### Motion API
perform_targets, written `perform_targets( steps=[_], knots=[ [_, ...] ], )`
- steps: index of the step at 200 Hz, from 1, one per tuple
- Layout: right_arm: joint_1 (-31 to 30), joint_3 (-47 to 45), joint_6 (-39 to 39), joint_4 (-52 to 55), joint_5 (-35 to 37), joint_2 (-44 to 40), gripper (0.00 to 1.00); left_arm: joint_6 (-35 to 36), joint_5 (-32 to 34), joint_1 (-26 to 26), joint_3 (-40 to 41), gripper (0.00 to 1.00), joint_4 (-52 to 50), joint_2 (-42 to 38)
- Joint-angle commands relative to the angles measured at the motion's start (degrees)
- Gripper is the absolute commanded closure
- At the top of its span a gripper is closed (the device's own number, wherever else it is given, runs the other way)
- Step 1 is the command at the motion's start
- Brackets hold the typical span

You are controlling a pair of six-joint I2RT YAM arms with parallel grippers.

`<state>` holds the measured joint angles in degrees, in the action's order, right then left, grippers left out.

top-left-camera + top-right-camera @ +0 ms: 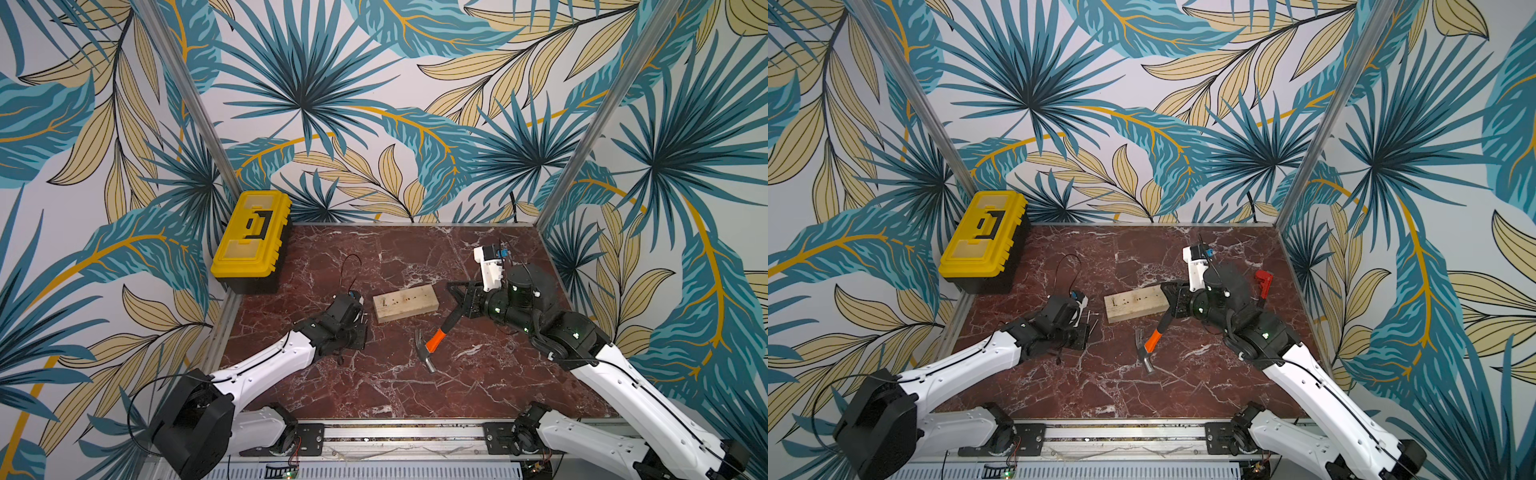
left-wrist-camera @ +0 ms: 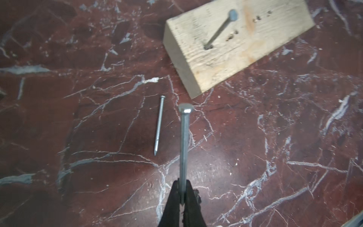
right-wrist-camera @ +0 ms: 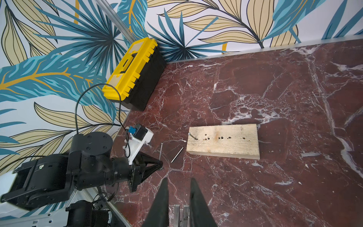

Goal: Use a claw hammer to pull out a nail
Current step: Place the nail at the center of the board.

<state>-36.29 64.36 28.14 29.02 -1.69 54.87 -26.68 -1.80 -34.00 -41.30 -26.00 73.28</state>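
My right gripper (image 1: 459, 301) is shut on the black handle of the claw hammer (image 1: 432, 345). The hammer slants down toward the table's front, its steel head (image 1: 1147, 360) low over the marble. In the right wrist view its forked claw (image 3: 181, 214) shows between my fingers (image 3: 163, 196). My left gripper (image 2: 183, 181), left of the wooden block (image 1: 405, 306), is shut on the tip of a loose nail (image 2: 184, 141). Another nail (image 2: 222, 29) stands tilted in the block near its left end. One more nail (image 2: 159, 125) lies flat on the marble.
A yellow and black toolbox (image 1: 251, 241) sits closed in the back left corner. A red-headed wrench (image 1: 1263, 282) lies behind my right arm near the right wall. The block (image 3: 224, 140) carries several empty nail holes. Walls close the table on three sides.
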Motion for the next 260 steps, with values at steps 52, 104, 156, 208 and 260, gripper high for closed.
perform_targets(
  steps=[52, 104, 156, 208, 260],
  knots=[
    [0.17, -0.51, 1.81, -3.79, -0.39, -0.91, 1.0, -1.98, -4.96, 5.14, -5.52, 0.91, -6.16, 10.49],
    [0.26, -1.17, 2.71, -4.01, -0.06, -1.43, 1.0, -0.76, -4.44, 6.43, -5.46, 0.91, -6.34, 11.59],
    [0.19, -1.16, 2.97, -4.76, -0.26, -1.08, 1.0, -1.27, -2.86, 7.81, -4.67, 0.75, -6.49, 11.9],
    [0.19, -0.99, 2.76, -4.99, -0.42, -0.75, 1.0, -0.31, -2.31, 7.99, -5.19, 0.72, -7.05, 11.2],
    [0.24, -0.9, 2.02, -4.67, 0.17, -0.82, 1.0, 1.42, -3.37, 7.98, -6.84, 0.7, -7.4, 7.04]
  ],
)
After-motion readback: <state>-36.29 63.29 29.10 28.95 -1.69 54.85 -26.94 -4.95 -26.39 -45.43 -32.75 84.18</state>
